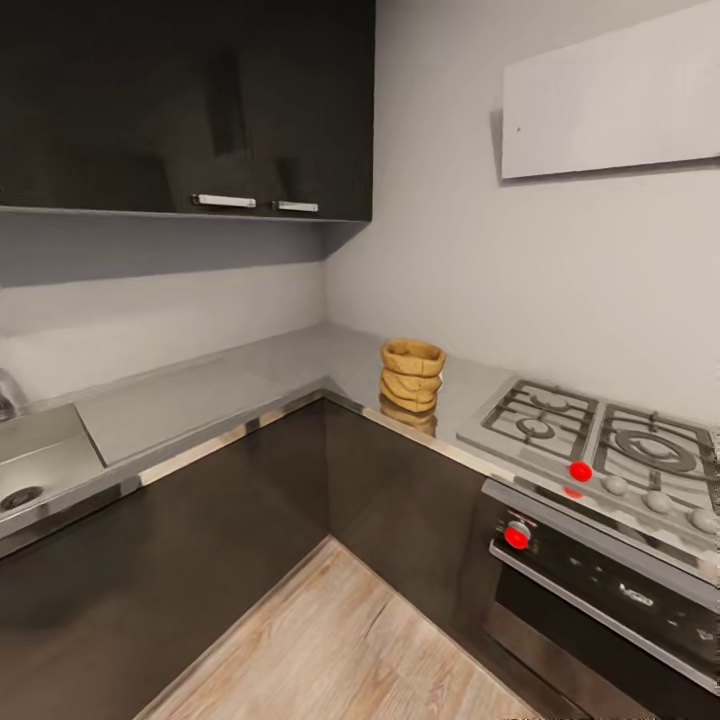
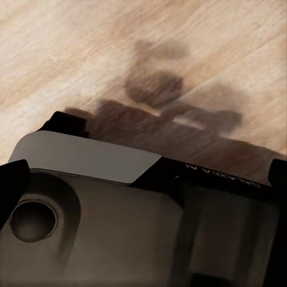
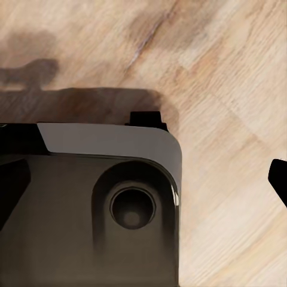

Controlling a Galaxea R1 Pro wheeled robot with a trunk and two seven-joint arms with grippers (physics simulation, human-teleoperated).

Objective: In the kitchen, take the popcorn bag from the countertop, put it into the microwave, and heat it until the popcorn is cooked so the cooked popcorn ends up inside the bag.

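Note:
The popcorn bag (image 1: 411, 375), a squat tan crumpled sack with a rolled rim, stands upright on the grey countertop (image 1: 200, 400) just right of the inner corner and left of the gas hob. The microwave is out of view. In the left wrist view my left gripper (image 2: 143, 179) hangs over the wood floor, its dark fingertips (image 2: 278, 173) wide apart at the frame's edges with nothing between them. My right gripper (image 3: 143, 179) is the same, its fingertips (image 3: 280, 179) spread and empty above the floor, far from the bag.
The gas hob (image 1: 600, 440) with red knobs sits above a built-in oven (image 1: 600, 590) at right. A sink (image 1: 30, 465) is at far left. Dark wall cabinets (image 1: 180, 100) and a white hood (image 1: 610, 95) hang above. Wood floor (image 1: 340, 640) lies before the cabinets. My grey base (image 2: 89, 158) shows under both wrists.

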